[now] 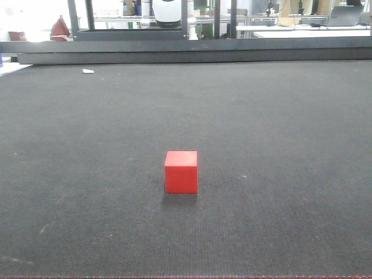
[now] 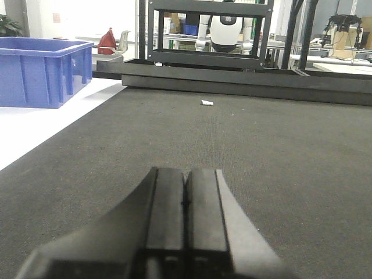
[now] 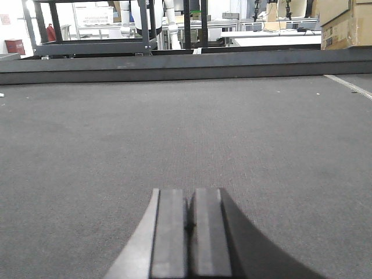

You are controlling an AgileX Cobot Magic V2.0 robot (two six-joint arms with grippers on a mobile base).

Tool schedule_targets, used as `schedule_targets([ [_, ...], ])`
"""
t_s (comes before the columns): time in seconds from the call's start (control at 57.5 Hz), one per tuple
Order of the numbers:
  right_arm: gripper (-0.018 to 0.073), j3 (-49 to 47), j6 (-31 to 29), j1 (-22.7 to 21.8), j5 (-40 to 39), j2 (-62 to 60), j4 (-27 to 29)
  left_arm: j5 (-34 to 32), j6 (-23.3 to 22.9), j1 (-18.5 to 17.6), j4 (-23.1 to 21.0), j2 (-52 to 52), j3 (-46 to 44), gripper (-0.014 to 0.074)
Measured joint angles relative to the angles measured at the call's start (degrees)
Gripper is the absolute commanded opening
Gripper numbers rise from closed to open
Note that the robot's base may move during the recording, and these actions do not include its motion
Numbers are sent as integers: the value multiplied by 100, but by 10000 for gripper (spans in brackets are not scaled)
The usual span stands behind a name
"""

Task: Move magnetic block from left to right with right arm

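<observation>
Now, magnetic block: small solid red cube [image 1: 181, 172], resting on the dark grey textured bench [image 1: 279, 116], near the middle of the front view and towards the near edge.
Block visibility: front view only; neither wrist view shows it.
Left gripper [image 2: 186, 174]: black fingers pressed together, low over the bench; seen in the left wrist view only.
Right gripper [image 3: 190, 195]: black fingers pressed together, low over the bench; seen in the right wrist view only.
Left surroundings: blue plastic crate [image 2: 40, 72] on a white surface beside the bench's left edge; left wrist view only.
Small white scrap [image 2: 207, 103]: lies far back on the bench, well apart from the cube; front and left wrist views.
Right surroundings: tan cardboard box [image 3: 346, 23] beyond the far right corner; right wrist view only.
Background: black metal rack [image 2: 209, 55] with a white robot torso [image 2: 226, 29], behind the bench.
</observation>
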Motion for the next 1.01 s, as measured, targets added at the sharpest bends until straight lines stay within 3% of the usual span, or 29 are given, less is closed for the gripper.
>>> schedule_targets([
  [1.008, 27, 0, 0, 0, 0, 0, 0, 0, 0, 0, 0, 0, 0, -126],
])
